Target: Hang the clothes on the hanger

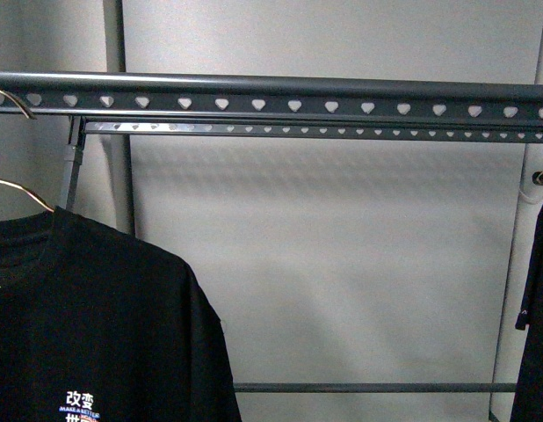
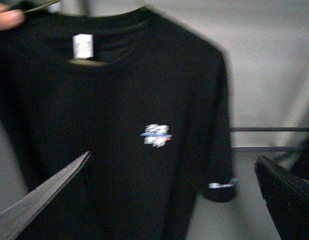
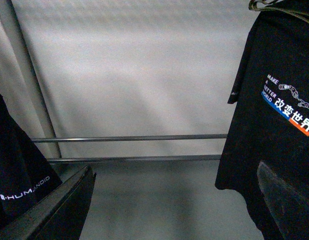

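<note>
Rack [image 1: 289,98]: grey top rail runs across the front view with a row of heart-shaped holes. A thinner punched rail sits just behind and below it, and a plain lower bar [image 1: 368,387] is near the bottom.

T-shirt [image 1: 104,325]: black, on a gold wire hanger [image 1: 21,189] at the rack's left end, below the rail. The hook [image 1: 12,98] overlaps the hole row; cannot tell whether it sits in a hole. Chest print shows at the lower edge of the front view.

Left wrist view, blurred: the shirt hangs full front, with a white neck label [image 2: 83,46], chest print [image 2: 157,136] and white sleeve lettering [image 2: 222,184]. A pink fingertip [image 2: 7,17] touches the shoulder by the hanger.

Left gripper [image 2: 173,157]: jaws wide, nothing between them, facing the shirt front and apart from it.

Right gripper [image 3: 175,167]: jaws wide, holding nothing, facing the bare wall and two low bars. A lettered black sleeve [image 3: 19,170] is beside one finger.

Second shirt [image 1: 537,316]: black, at the rack's right end, well apart from the first. Its print is like the first shirt's.
</note>
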